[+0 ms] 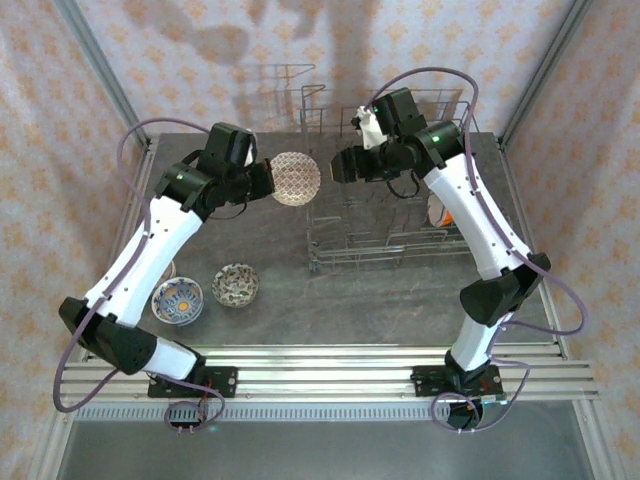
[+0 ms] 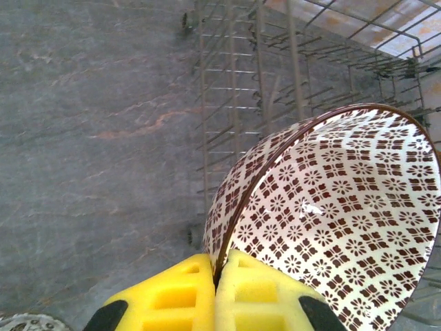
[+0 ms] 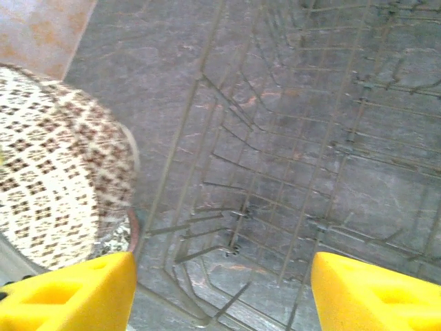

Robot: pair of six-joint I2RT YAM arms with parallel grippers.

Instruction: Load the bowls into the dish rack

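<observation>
My left gripper (image 2: 216,265) pinches the brown-patterned bowl (image 2: 331,221) by its rim; my right gripper (image 3: 220,289) hangs spread over the dish rack (image 3: 303,158).

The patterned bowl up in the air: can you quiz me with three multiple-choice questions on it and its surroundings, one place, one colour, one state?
1. Where is the patterned bowl?
A. Held up just left of the dish rack.
B. Inside the rack.
C. Stacked on another bowl.
2. What colour are the right gripper's fingers?
A. Red.
B. Yellow.
C. Blue.
3. The left gripper is:
A. open.
B. shut on a rack wire.
C. shut on the bowl's rim.
Answers: 1 A, the top view shows it beside the rack's left wall; 2 B, they are yellow in the right wrist view; 3 C, it pinches the rim.
</observation>
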